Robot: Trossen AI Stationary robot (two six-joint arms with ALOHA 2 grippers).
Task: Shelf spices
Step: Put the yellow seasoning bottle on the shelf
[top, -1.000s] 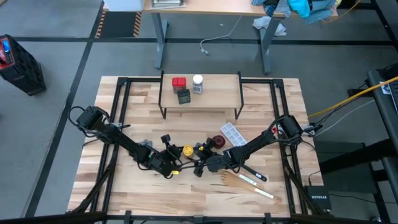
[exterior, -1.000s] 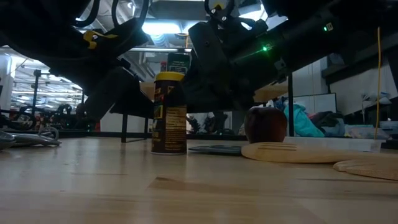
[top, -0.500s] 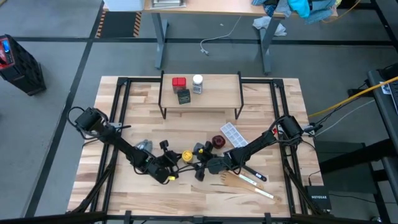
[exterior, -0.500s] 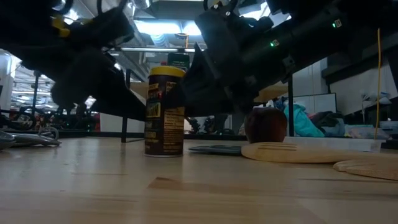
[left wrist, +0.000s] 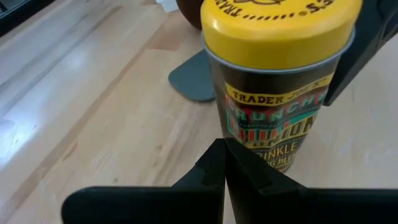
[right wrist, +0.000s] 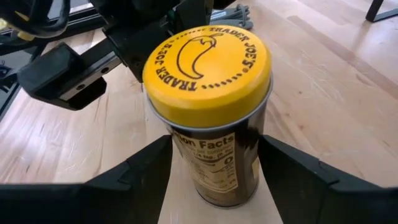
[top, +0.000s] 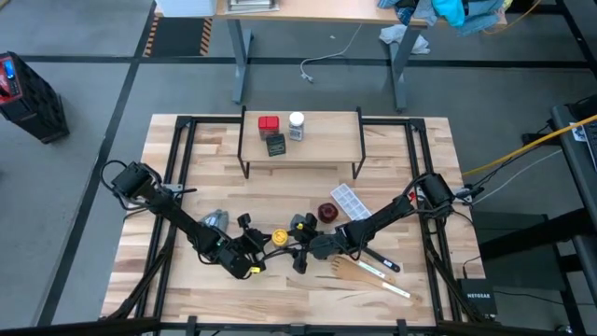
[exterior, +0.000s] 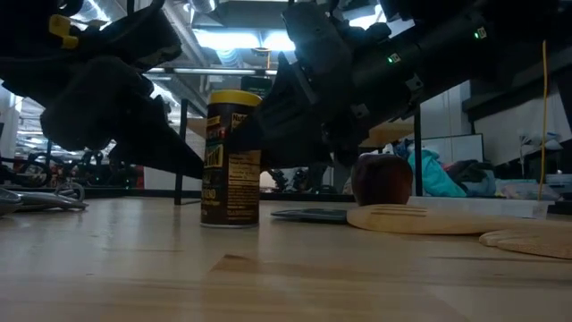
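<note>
The yellow-lidded amber jar stands upright on its base on the tabletop, near the front; it also shows in the low view. My right gripper is part open around it, coming from the table's right. My left gripper is shut and empty, its tips just left of the jar. The red tin, the dark tin and the white-capped jar stand on the shelf at the back. My right gripper pinches the jar's round side wall below the lid, one finger on each side. The fingers come nearly level from the table's right. The jar stays upright with its base on the table. My left gripper: I cannot tell whether its shut tips touch the jar's lower wall.
A dark red apple and a pale ridged tray lie right of the jar. Wooden utensils lie near the front right. Grey measuring spoons lie left of the jar. A flat grey spoon head lies beside the jar.
The jar has slid a little toward the table's near edge, staying upright on the table, with my right gripper moving along with it. My left gripper has moved toward the near edge too, its tips still beside the jar.
</note>
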